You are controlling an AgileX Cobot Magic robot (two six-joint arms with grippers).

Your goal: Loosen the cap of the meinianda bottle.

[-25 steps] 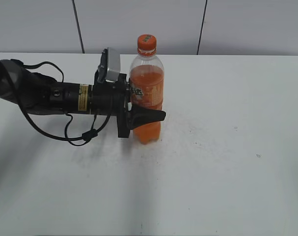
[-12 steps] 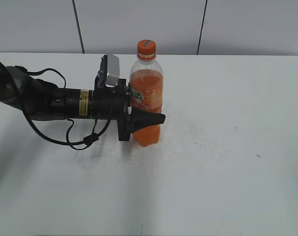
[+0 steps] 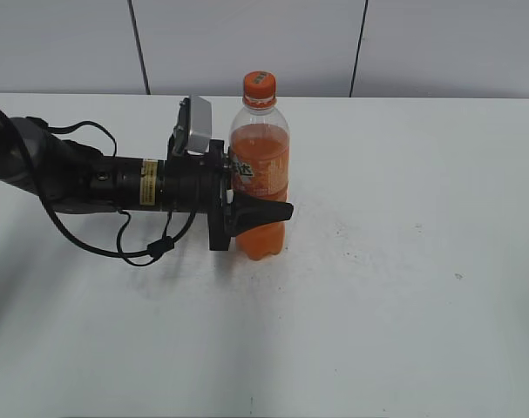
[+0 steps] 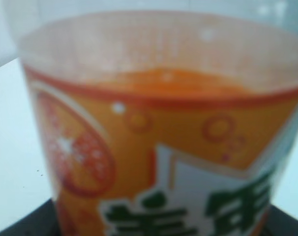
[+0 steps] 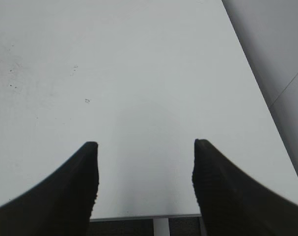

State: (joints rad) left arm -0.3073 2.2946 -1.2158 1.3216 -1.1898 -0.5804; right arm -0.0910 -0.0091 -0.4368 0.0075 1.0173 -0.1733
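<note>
The meinianda bottle (image 3: 261, 174) stands upright on the white table, clear plastic with orange drink and an orange-white-green label. Its small orange cap (image 3: 259, 84) is on top, untouched. My left gripper (image 3: 262, 198) reaches in from the left and is shut on the bottle's body at label height; the near finger (image 3: 262, 212) crosses its front. In the left wrist view the bottle's label (image 4: 158, 162) fills the frame. My right gripper (image 5: 145, 147) is open and empty over bare table, out of the exterior view.
The white table (image 3: 403, 279) spreads around the bottle. A grey panelled wall (image 3: 247, 43) runs along its far edge. In the right wrist view the table's edge (image 5: 139, 217) lies just below the fingers, with the right edge (image 5: 266, 108) nearby.
The left gripper and the bottle shifted slightly down over the last second, and the bottle now stands more upright. They have barely moved in the last half second.
</note>
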